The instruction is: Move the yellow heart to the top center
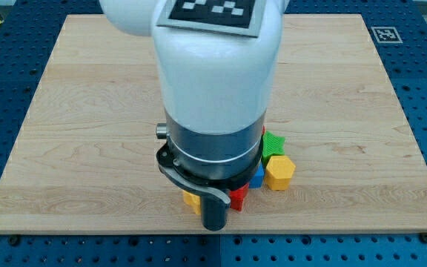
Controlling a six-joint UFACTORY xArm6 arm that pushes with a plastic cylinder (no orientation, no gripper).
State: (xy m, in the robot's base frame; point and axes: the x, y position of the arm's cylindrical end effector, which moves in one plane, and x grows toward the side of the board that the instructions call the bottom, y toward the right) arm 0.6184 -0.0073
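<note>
My tip shows below the arm, just in front of the yellow and red blocks, but I cannot tell what the tool touches. The yellow block [191, 199] at the table [65, 148] bottom sits left of the other blocks in view, with only the red [239, 197] one near it — a push could drag that one along.

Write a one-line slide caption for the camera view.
Arm hides most blocks; yellow hexagon and green block show at its right.

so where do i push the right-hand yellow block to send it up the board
Set my tip on the bottom edge of the yellow block, coming from the view's bottom: that side is bare, though the green block above may ride along.
</note>
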